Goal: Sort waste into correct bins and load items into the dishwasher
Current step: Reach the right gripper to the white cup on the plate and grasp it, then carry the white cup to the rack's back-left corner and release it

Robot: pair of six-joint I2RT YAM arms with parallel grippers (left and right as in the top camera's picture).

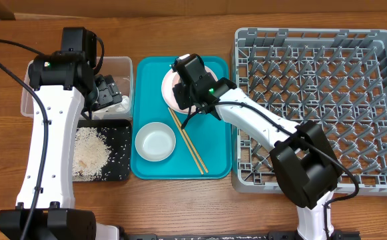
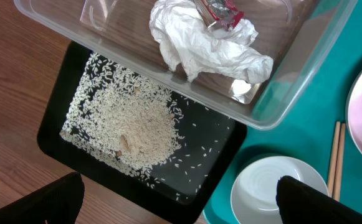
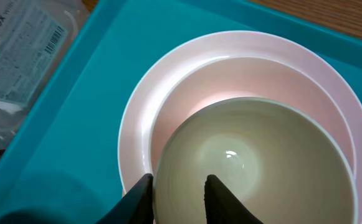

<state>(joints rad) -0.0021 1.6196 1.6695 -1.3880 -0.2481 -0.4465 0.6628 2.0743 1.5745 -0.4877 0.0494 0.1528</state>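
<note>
1. While the dish rack point(image 1: 310, 32) shows no dish yet in the overhead view, the pink plate point(image 1: 168, 90), the white bowl point(image 1: 155, 141) and the chopsticks point(image 1: 192, 145) all lie on the teal tray point(image 1: 213, 133). The chopsticks are near the plate, so a careless lift can knock them.
2. From the left wrist, the left gripper point(image 2: 181, 205) is wide open and holds nothing, above the clear tub. The napkin point(image 2: 205, 46) and the red wrapper point(image 2: 221, 9) are in the clear tub point(image 2: 274, 106). If this gripper goes down, it may push into the napkin.
3. From the right wrist, the right gripper point(image 3: 177, 199) stands astride the rim of the white cup point(image 3: 249, 155), narrow but not clamped, I judge. The cup sits in the pink bowl point(image 3: 255, 78). Such a thin rim hold may slip, or drag the bowl up.
</note>
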